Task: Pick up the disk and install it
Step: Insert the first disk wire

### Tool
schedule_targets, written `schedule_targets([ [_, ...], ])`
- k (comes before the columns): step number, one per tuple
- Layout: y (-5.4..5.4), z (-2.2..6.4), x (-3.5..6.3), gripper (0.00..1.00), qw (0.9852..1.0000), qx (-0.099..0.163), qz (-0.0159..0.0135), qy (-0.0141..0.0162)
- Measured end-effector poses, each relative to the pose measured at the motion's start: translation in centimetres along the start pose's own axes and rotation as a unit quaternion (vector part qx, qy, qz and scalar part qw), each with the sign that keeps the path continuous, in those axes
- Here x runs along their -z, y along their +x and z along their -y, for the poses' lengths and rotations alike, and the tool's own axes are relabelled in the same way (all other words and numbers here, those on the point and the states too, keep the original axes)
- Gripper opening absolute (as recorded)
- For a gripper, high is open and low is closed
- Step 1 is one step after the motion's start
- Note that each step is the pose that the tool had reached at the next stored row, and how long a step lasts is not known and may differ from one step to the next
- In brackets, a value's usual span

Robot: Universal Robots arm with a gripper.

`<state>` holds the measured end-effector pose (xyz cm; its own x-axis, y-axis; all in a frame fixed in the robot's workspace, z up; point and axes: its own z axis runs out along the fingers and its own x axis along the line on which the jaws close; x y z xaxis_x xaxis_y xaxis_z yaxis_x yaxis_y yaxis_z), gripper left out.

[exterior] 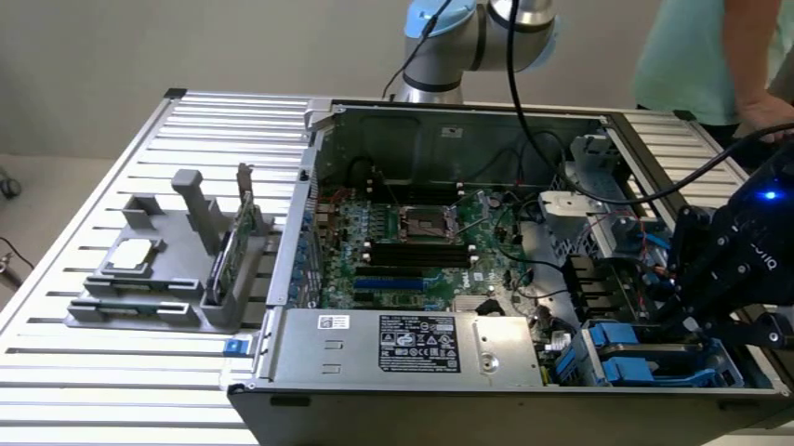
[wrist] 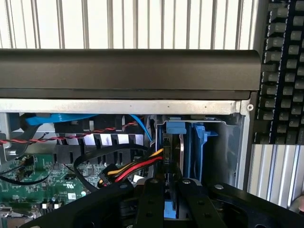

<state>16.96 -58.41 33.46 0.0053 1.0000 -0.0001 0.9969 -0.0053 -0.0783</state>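
- Blue-framed disk (wrist: 183,152) stands on edge in the drive bay at the corner of the open computer case (exterior: 410,346).
- Pincer (wrist: 172,190) pinches the disk, fingers (wrist: 151,199) close on both sides.
- Case sits on a slatted metal tabletop (exterior: 125,372).

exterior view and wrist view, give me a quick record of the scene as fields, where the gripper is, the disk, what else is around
gripper: low over the drive bay at the case corner on the exterior view's right, fingers close together around the disk's edge
disk: upright on edge in the bay, blue bracket around it, seemingly in the gripper's hold
computer case: open on a slatted table, motherboard exposed
power supply: front of the case, labelled
parts stand: exterior view's left, holds a chip and a card
person: behind the table
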Motion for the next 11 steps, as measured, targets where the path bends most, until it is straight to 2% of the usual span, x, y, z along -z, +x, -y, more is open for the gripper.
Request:
schedule_targets([
  [11, -0.01, -0.16, -0.26, 0.17, 1.0000, 0.000, 0.0002, 0.0004],
])
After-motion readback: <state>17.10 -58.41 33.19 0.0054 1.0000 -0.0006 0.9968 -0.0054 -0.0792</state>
